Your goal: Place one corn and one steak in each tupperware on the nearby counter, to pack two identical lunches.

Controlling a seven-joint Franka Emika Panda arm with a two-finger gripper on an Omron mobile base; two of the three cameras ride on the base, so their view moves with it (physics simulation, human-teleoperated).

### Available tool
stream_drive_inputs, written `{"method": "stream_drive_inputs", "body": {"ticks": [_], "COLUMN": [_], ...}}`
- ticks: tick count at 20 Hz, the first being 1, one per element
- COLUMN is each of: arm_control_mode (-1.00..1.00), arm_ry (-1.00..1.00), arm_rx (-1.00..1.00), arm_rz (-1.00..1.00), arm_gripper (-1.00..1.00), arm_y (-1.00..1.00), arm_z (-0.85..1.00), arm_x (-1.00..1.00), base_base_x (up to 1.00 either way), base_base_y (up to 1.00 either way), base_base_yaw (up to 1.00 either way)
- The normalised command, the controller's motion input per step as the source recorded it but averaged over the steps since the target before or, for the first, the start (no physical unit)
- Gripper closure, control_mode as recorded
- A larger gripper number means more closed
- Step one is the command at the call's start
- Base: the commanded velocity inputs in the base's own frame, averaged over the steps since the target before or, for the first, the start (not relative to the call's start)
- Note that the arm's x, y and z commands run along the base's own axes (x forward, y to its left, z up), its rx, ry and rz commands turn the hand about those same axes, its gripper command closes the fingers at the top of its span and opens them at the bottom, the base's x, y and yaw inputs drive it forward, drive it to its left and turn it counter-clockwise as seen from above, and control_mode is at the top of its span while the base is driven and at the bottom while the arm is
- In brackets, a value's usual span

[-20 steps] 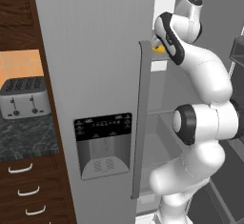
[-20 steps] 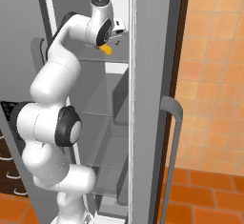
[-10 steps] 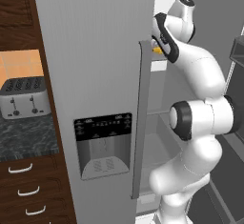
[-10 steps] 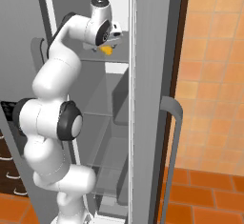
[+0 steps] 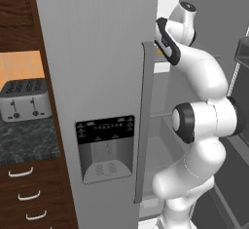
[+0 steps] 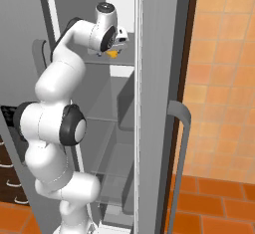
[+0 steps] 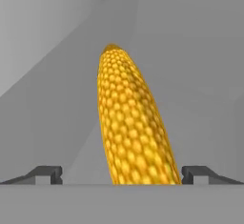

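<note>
A yellow corn (image 7: 131, 123) lies lengthwise on a grey fridge shelf, its near end between my two dark fingertips (image 7: 47, 173). My gripper (image 7: 121, 174) is open, jaws wide on either side of the cob and not touching it. In the right base view the gripper (image 6: 117, 43) reaches onto the fridge's upper shelf (image 6: 107, 61), with the corn (image 6: 113, 54) just below the hand. A sliver of the corn (image 5: 158, 51) peeks past the door edge in the left base view. The steak and the tupperware are out of view. The black counter (image 5: 26, 140) runs along the left.
The closed grey fridge door (image 5: 97, 77) with a dispenser stands left of the arm. The open door (image 6: 159, 78) with its handle (image 6: 180, 128) is at the arm's right. A toaster (image 5: 22, 99) sits on the counter above drawers (image 5: 22, 194).
The hand has pushed a little deeper onto the upper shelf toward the corn, and the elbow has risen slightly. The jaws stay wide.
</note>
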Motion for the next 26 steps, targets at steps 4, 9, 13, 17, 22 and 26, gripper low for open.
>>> {"method": "stream_drive_inputs", "body": {"ticks": [4, 9, 13, 17, 22, 26], "arm_control_mode": [-1.00, -1.00, -1.00, -1.00, -1.00, -1.00], "arm_ry": [0.04, 0.02, 0.00, -0.01, -0.02, -0.01], "arm_rx": [0.00, 0.00, 0.05, 0.06, 0.00, -0.02], "arm_rz": [0.00, 0.00, -0.06, -0.16, -0.19, -0.19], "arm_gripper": [1.00, 1.00, 1.00, 1.00, 1.00, 1.00], "arm_y": [0.00, 0.00, -0.22, -0.39, -0.25, -0.07], "arm_z": [-0.08, -0.07, 0.00, 0.00, 0.00, -0.09], "arm_x": [-0.09, -0.13, -0.65, -1.00, -1.00, -1.00], "base_base_x": [0.00, 0.00, 0.00, 0.00, 0.00, 0.00], "base_base_y": [0.00, 0.00, 0.00, 0.00, 0.00, 0.00], "base_base_yaw": [0.00, 0.00, 0.00, 0.00, 0.00, 0.00]}}
